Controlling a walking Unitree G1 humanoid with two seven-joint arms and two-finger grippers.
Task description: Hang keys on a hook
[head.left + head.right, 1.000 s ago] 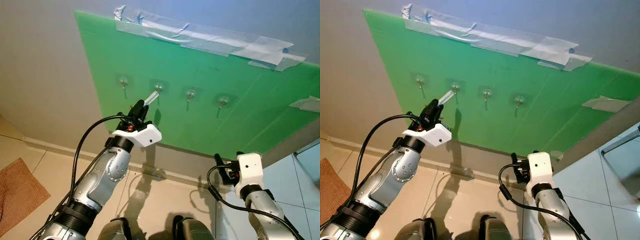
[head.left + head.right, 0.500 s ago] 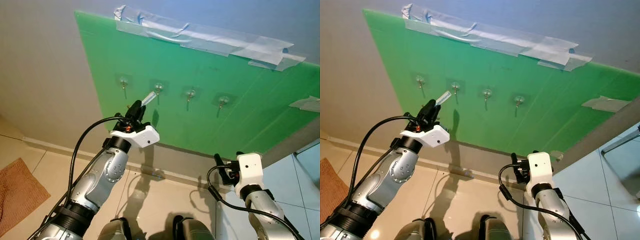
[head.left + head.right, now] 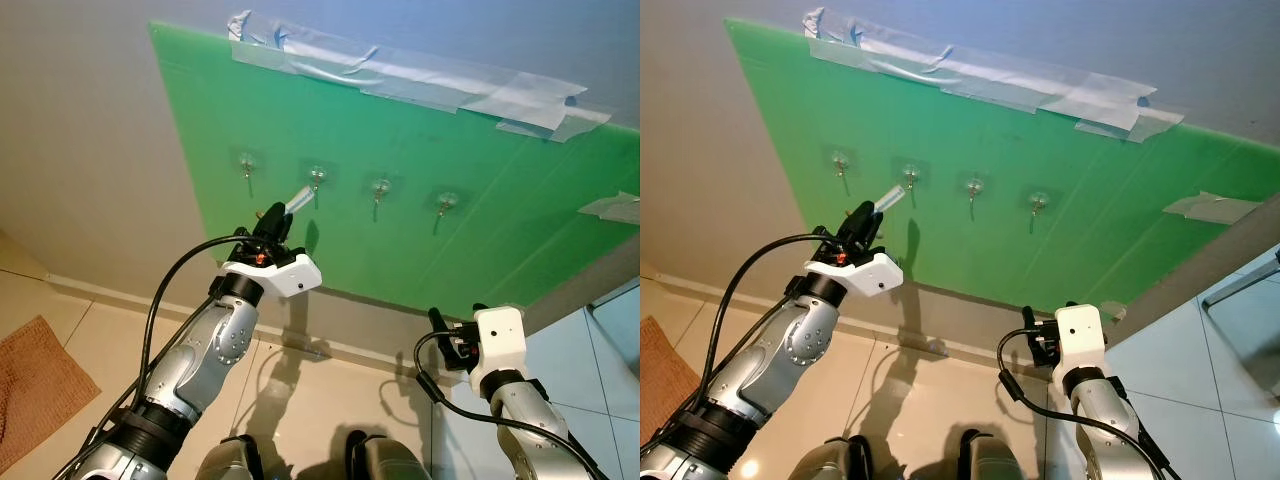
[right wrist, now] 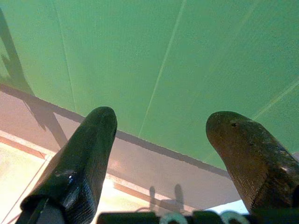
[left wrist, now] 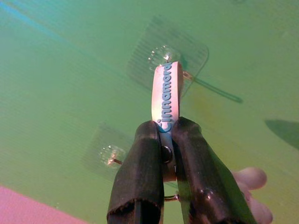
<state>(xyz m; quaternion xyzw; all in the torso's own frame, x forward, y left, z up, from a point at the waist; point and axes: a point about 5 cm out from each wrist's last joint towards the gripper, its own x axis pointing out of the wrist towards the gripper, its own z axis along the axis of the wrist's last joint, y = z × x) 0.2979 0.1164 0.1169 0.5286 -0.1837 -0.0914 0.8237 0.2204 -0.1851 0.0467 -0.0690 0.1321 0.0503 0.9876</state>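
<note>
A green board (image 3: 480, 150) is taped to the wall and carries a row of small clear hooks. My left gripper (image 3: 270, 222) is raised toward it, shut on a keychain's pale strap (image 3: 296, 197) with blue lettering. The strap's tip points at the second hook from the left (image 3: 317, 176), just below and left of it. In the left wrist view the strap (image 5: 167, 95) sticks out between the two black fingers (image 5: 140, 172) and overlaps that hook's clear pad (image 5: 187, 51); another hook (image 5: 110, 153) lies beside the fingers. My right gripper (image 4: 161, 119) hangs low at the right, open and holding nothing.
Further hooks (image 3: 381, 188) (image 3: 447, 202) sit to the right, one hook (image 3: 247, 163) to the left. Grey tape (image 3: 420, 80) holds the board's top edge. A brown mat (image 3: 40, 385) lies on the tiled floor at the lower left. My feet (image 3: 375, 458) stand near the baseboard.
My left gripper has hardly moved with the strap, so its tip still sits close to the second hook. The right arm has not moved.
</note>
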